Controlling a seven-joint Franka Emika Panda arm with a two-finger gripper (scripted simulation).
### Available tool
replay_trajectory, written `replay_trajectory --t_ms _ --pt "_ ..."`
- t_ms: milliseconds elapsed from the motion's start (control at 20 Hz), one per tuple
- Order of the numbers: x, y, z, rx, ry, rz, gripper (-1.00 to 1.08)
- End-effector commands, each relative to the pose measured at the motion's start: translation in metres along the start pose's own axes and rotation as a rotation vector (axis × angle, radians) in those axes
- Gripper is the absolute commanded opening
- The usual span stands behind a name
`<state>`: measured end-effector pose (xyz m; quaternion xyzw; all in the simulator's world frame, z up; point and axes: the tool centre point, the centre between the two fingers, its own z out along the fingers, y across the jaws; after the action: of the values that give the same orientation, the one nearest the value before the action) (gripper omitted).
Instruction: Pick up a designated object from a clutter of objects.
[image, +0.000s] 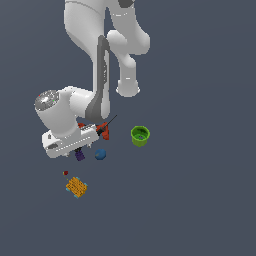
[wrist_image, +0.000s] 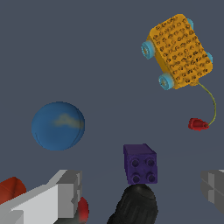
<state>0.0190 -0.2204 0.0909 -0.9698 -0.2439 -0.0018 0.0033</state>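
White-fingered, the gripper (wrist_image: 140, 188) stands wide open and grips nothing. Orange-red power drill (image: 103, 129) lies just behind it. The orange-yellow block (wrist_image: 180, 51) on blue wheels sits farther out, the blue ball (wrist_image: 57, 126) off to one side. The purple block (wrist_image: 140, 163) rests between the fingers.

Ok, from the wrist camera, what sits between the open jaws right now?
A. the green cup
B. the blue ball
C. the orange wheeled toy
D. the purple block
D: in the wrist view the purple block lies in the gap between the two grey jaws, while the blue ball and the orange wheeled toy lie off to the sides, beyond the jaws.
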Motion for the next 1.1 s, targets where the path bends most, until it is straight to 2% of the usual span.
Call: replay_trajectory --t_ms 0,650,1050 --pt "-0.006 0.005 0.008 -0.003 -0.002 -0.022 1.0" --pt "-0.014 0.012 0.023 -0.005 -0.006 -0.044 1.0" --pt "-0.015 0.011 0.059 -0.005 -0.005 -0.046 1.0"
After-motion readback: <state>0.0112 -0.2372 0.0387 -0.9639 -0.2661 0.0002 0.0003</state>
